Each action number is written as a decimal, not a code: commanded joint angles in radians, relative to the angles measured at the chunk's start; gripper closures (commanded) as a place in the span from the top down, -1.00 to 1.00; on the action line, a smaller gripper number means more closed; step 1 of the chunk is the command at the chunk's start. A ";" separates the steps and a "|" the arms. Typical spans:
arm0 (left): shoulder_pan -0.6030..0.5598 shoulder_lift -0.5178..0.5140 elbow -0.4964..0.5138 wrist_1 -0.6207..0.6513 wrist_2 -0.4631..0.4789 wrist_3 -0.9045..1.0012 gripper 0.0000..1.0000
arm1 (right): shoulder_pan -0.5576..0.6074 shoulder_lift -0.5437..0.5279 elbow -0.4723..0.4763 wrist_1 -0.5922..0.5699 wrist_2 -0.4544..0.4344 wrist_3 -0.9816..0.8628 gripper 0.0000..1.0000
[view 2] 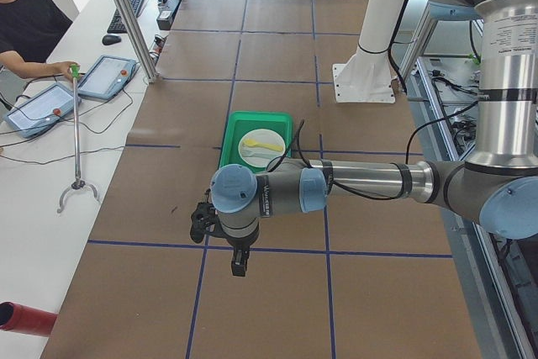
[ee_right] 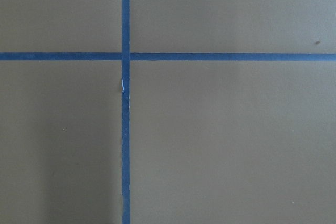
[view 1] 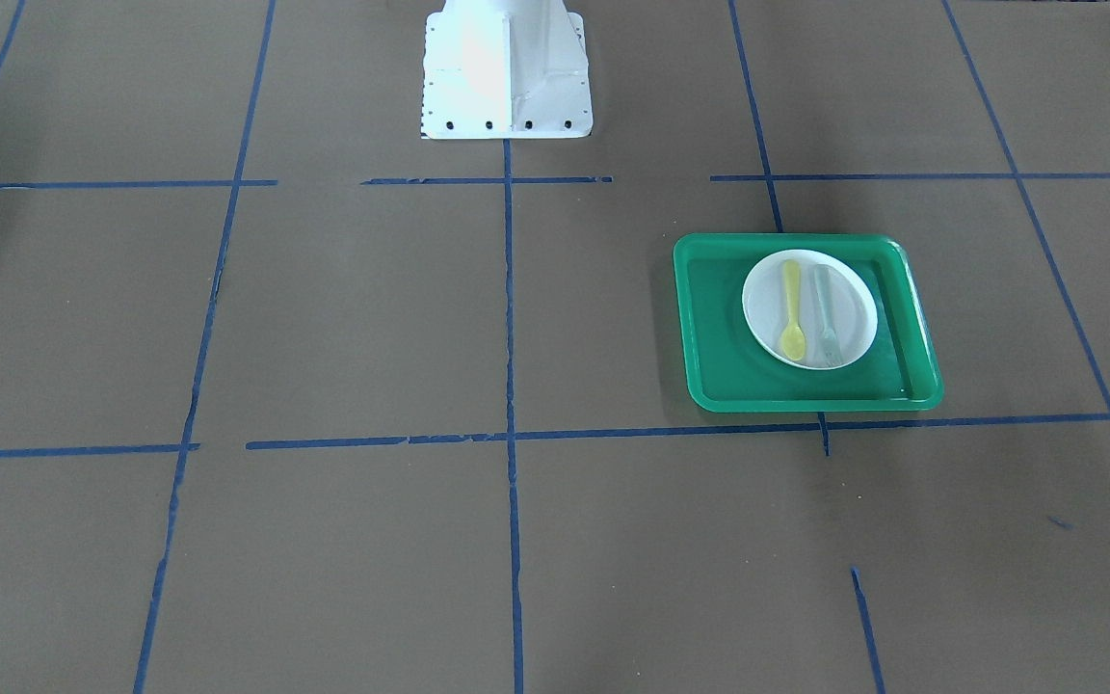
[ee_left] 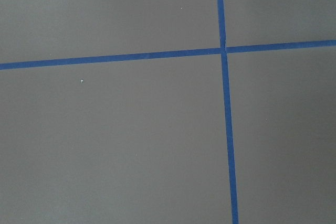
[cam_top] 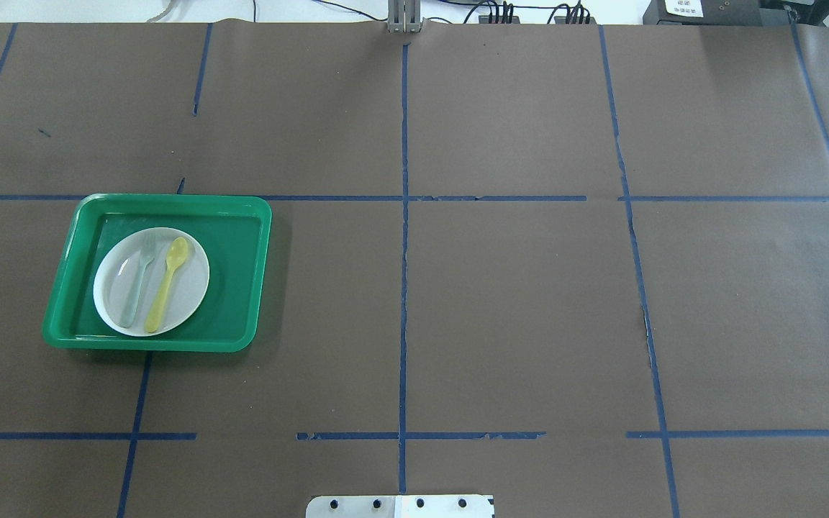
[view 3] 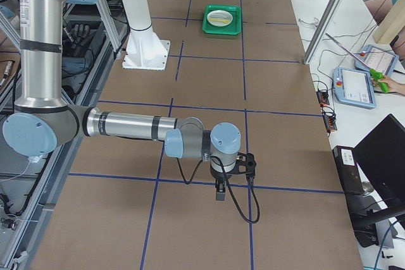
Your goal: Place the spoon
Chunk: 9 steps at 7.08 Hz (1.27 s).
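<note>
Plainly seen: spoon [cam_top: 168, 284], yellow, lies flat on white plate [cam_top: 191, 277]. Bowl end points away from the robot, handle end toward it and reaching close to the plate's rim. Front-facing view agrees: spoon [view 1: 792, 310] lengthwise on plate [view 1: 763, 294], bowl toward the camera.

Beside it, on the robot's left: pale grey-green fork [cam_top: 137, 280], roughly parallel to the spoon, tines pointing the same way as the spoon's bowl. A narrow strip of plate shows between the two. Same pair seen from the front, fork [view 1: 825, 323].

Plate sits inside green tray [cam_top: 242, 273], offset toward the tray's edge on the robot's left. Tray [view 1: 806, 397] rests on the brown tabletop [cam_top: 515, 302], in the robot's left half. Blue tape lines [cam_top: 404, 288] divide the surface into a grid; one line runs under the tray's far edge.

Left end effector [view 2: 198, 226]: seen only from the left end of the table. Arm stretched level and high over the tabletop, above a tape line, well apart from the tray. Cannot tell whether its jaws are open or closed.

Right end effector [view 3: 248, 164]: seen only from the right end of the table. Arm also level and well above the tabletop, close to a tape line, tray [view 3: 221, 20] far off at the other end. Jaw state cannot be told either.

Both wrist cameras show bare brown surface and a tape crossing, nothing else.

White robot base [view 1: 507, 67] stands at mid-table.
</note>
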<state>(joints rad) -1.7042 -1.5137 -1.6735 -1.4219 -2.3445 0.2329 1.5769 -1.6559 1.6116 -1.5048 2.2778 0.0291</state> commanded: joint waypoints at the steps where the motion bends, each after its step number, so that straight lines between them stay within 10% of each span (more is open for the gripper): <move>1: 0.001 -0.006 0.018 0.000 0.001 -0.004 1.00 | 0.000 -0.001 -0.001 0.000 0.000 0.000 1.00; 6: 0.017 0.030 0.018 -0.205 -0.001 -0.089 1.00 | 0.000 -0.001 0.001 0.000 -0.001 0.000 1.00; 9: 0.289 -0.017 0.005 -0.481 -0.127 -0.461 1.00 | 0.000 -0.001 0.001 0.000 0.000 0.000 1.00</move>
<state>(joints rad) -1.5276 -1.4993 -1.6654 -1.7731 -2.4378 -0.0290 1.5769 -1.6560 1.6122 -1.5048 2.2778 0.0292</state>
